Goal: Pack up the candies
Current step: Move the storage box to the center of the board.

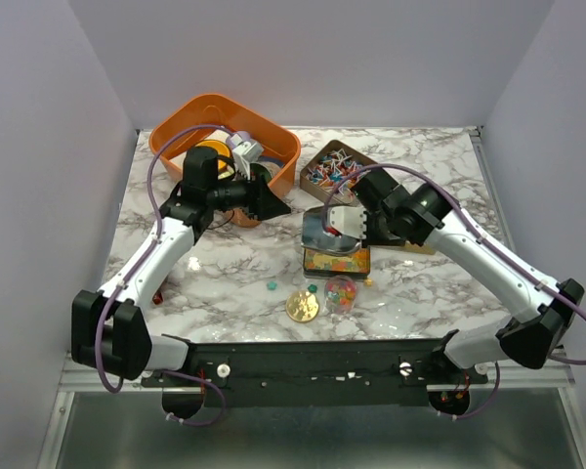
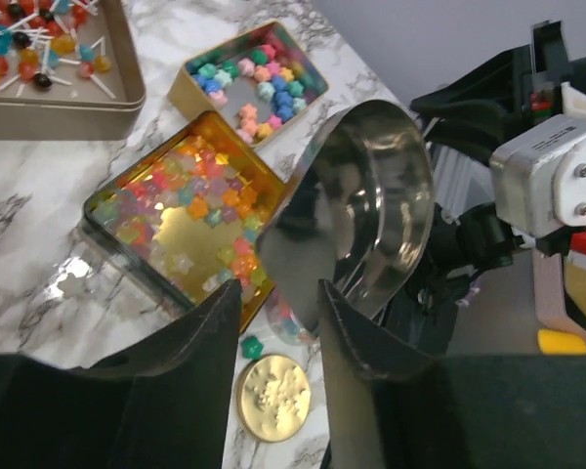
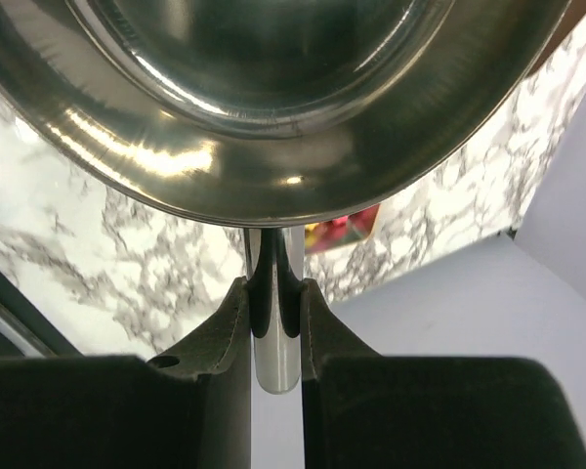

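Observation:
My right gripper (image 3: 273, 288) is shut on the handle of a steel scoop (image 3: 273, 98). It holds the scoop (image 1: 330, 230) tilted high above a gold tin (image 1: 337, 261) of small pastel candies (image 2: 190, 195). A second small tin (image 2: 254, 83) holds blue, green and pink candies. A clear cup (image 1: 341, 292) of candies stands by the flat gold disc (image 1: 303, 307). My left gripper (image 1: 269, 200) is open and empty, in the air near the orange basket, facing the scoop (image 2: 366, 210). A loose green candy (image 2: 251, 346) lies by the disc (image 2: 272, 396).
An orange basket (image 1: 225, 137) with cups stands at the back left. A brown tin of lollipops (image 1: 334, 164) is at the back centre. Loose candies (image 1: 271, 286) lie on the marble table in front of the gold tin. White walls enclose three sides.

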Controlling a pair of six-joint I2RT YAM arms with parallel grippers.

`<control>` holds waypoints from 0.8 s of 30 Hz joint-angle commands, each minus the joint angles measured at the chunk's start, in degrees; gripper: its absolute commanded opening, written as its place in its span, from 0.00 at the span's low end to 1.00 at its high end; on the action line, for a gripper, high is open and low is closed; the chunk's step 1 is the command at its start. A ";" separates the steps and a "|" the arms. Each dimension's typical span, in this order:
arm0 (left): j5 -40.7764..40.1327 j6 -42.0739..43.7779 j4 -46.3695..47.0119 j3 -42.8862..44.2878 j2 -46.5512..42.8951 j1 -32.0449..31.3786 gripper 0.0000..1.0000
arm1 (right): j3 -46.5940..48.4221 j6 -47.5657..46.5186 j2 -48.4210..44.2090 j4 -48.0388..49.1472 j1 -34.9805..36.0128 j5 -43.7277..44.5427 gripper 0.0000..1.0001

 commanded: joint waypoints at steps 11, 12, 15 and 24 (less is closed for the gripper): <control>4.24 -5.35 3.95 4.91 8.61 -2.08 0.45 | 15.38 6.70 3.90 3.46 -1.12 -13.19 0.01; 3.80 -4.73 2.64 5.97 8.70 -2.08 0.50 | 14.07 6.44 3.56 3.89 -1.29 -12.31 0.01; 1.17 2.26 -3.40 11.41 8.44 -1.99 0.61 | 7.22 5.91 1.71 6.87 -3.92 -8.09 0.01; -12.02 10.82 -8.16 6.78 4.48 -2.34 0.60 | 6.15 12.32 -0.39 9.25 -20.63 -9.13 0.01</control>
